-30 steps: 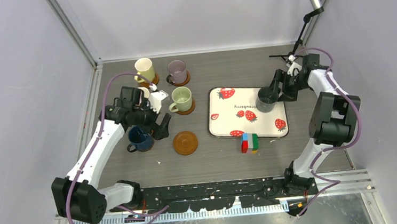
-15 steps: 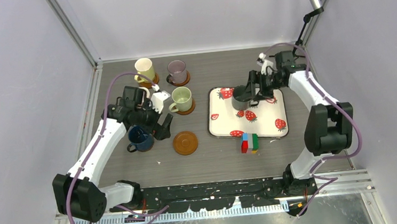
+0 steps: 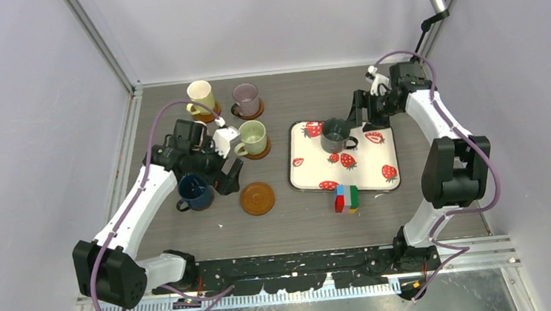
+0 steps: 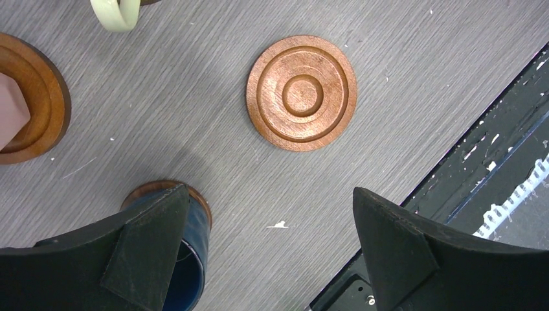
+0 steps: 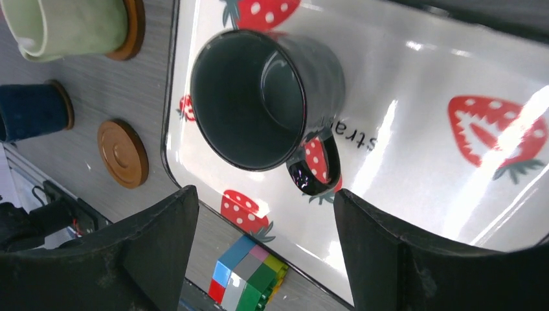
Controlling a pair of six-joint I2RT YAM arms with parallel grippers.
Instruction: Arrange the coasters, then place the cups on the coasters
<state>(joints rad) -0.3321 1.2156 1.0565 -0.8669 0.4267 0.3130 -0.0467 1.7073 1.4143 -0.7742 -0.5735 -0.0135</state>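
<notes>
Since a second ago the right gripper [image 3: 361, 115] has moved the grey cup [image 3: 335, 134] from the right side of the tray [image 3: 367, 178] to its upper left part. It has risen and drawn back toward the upper right of the top view. Its jaws now stand apart and hold nothing. The cup stands mouth up on the tray, clear of both fingers. The left gripper [image 3: 227, 175] has barely shifted. It hangs with its jaws spread wide and empty, just right of the blue cup [image 3: 194, 191].

What matters for us next is how the cup lies from the one bare coaster [image 3: 257, 198]. In the top view that coaster sits left of and below the cup, off the tray's lower left corner, with open table between them. The right gripper is above and to the right of the cup, on its far side from the coaster, so the carry would run away from it toward the lower left. In the right wrist view the handle points toward the bottom of the frame, at the gap between the fingers.

We judge the right arm nearer the cup and the left arm nearer the coaster. The left gripper hangs close to the coaster's upper left and could crowd the drop.
</notes>
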